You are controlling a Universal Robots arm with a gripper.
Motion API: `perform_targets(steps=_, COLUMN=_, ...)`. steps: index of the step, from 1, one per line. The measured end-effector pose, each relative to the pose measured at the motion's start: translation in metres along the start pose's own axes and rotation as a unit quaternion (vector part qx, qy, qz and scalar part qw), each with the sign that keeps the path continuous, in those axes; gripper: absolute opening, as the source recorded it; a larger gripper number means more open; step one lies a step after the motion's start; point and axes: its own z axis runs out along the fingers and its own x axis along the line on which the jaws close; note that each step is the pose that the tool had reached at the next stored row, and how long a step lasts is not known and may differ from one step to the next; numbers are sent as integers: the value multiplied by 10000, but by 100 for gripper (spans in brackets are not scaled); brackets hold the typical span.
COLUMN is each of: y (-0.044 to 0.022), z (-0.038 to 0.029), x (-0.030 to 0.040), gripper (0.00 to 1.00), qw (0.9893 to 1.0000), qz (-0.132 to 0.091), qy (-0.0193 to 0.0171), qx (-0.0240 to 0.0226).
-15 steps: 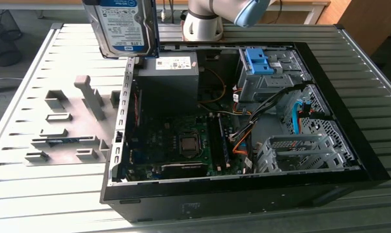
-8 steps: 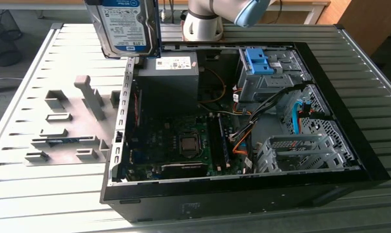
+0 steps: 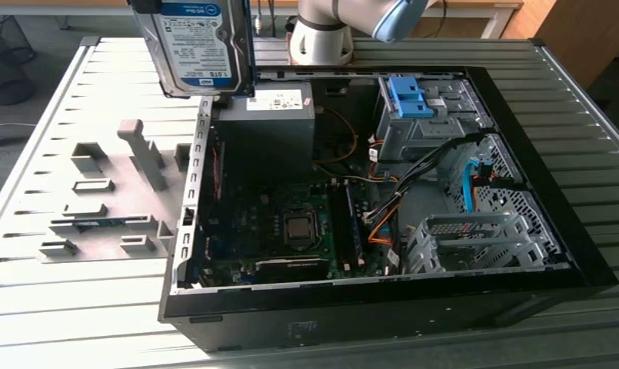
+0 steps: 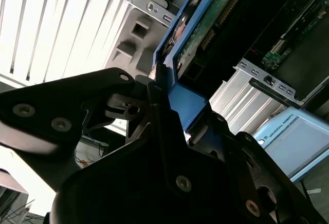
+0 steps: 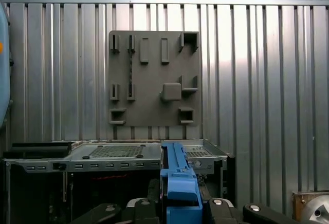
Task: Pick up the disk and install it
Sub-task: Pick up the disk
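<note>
The disk (image 3: 194, 48), a silver hard drive with a white-and-blue label in a blue carrier, hangs upright in the air above the back corner of the open computer case (image 3: 555, 261) on the exterior view's left. In both wrist views my gripper (image 4: 154, 88) is shut on the disk's blue carrier edge (image 5: 177, 180), with black fingers (image 5: 149, 203) on either side of it. The disk's green circuit board (image 4: 216, 21) faces the second wrist camera.
The case lies on a slatted metal table (image 3: 63, 323). A grey fixture plate (image 3: 104, 207) with raised holders sits beside the case. Inside are a motherboard (image 3: 278, 231), a drive cage with a blue latch (image 3: 412, 100) and a metal bay (image 3: 474, 242). The arm's base (image 3: 324, 38) stands behind.
</note>
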Motion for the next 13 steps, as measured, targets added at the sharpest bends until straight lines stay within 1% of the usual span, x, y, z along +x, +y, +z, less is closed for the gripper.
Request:
perform_targets(steps=6, y=-84, z=0, x=-2, gripper=36, qw=10000, qz=0, qy=6, qx=-1)
perform_targets(steps=9, y=-94, z=0, x=7, gripper=36, qw=10000, qz=0, qy=5, qx=0)
perform_targets(steps=13, y=-105, z=-2, x=55, gripper=36, qw=10000, qz=0, qy=5, qx=0)
